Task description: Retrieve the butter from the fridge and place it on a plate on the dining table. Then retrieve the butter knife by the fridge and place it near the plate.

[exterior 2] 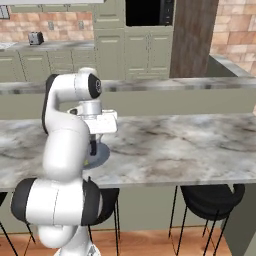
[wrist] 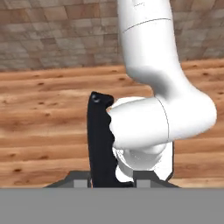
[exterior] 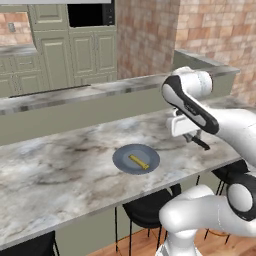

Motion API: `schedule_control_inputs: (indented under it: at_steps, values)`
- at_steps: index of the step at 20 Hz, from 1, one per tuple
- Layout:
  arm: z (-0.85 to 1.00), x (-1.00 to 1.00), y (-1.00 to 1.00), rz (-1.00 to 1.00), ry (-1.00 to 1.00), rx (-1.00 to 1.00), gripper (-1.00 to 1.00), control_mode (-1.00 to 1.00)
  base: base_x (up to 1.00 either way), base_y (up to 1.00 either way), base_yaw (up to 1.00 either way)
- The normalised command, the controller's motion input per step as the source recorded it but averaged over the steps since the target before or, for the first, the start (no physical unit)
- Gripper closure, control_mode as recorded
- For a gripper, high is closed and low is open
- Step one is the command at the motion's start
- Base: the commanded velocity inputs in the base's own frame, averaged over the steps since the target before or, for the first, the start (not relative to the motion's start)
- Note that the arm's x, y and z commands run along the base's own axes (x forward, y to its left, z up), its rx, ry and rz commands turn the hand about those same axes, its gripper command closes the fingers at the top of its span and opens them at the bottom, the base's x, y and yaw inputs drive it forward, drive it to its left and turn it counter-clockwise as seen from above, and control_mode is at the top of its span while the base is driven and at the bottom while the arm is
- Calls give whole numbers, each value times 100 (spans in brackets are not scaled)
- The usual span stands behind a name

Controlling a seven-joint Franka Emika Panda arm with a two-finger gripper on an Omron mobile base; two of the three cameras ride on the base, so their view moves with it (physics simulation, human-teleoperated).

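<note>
Slim black butter knife [wrist: 99,140] clamped upright between the fingers [wrist: 81,182].

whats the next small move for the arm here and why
Probably lower the gripper and set the butter knife on the dining table just right of the plate. The butter already lies on the plate, and the knife is clamped between the fingers above bare marble.

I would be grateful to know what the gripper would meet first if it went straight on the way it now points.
The gripper, shut on the butter knife, points back at the robot itself; it would probably meet its own white body first, though depth is unclear.
</note>
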Motion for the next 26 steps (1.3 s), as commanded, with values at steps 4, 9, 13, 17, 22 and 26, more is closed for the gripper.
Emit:
schedule_control_inputs:
  at_steps: [4,9,13,17,22,26]
  values:
    - [-48,88,5,11,-10,9,100,-100,0,0,0]
    - [-51,73,5,5,-5,8,100,-100,0,0,0]
    - [-61,62,22,0,0,0,100,-100,0,0,0]
    - [-48,66,3,0,0,0,100,-100,0,0,0]
    - [-51,47,0,0,1,0,100,-100,0,0,0]
    - [-53,28,0,0,1,0,100,-100,0,0,0]
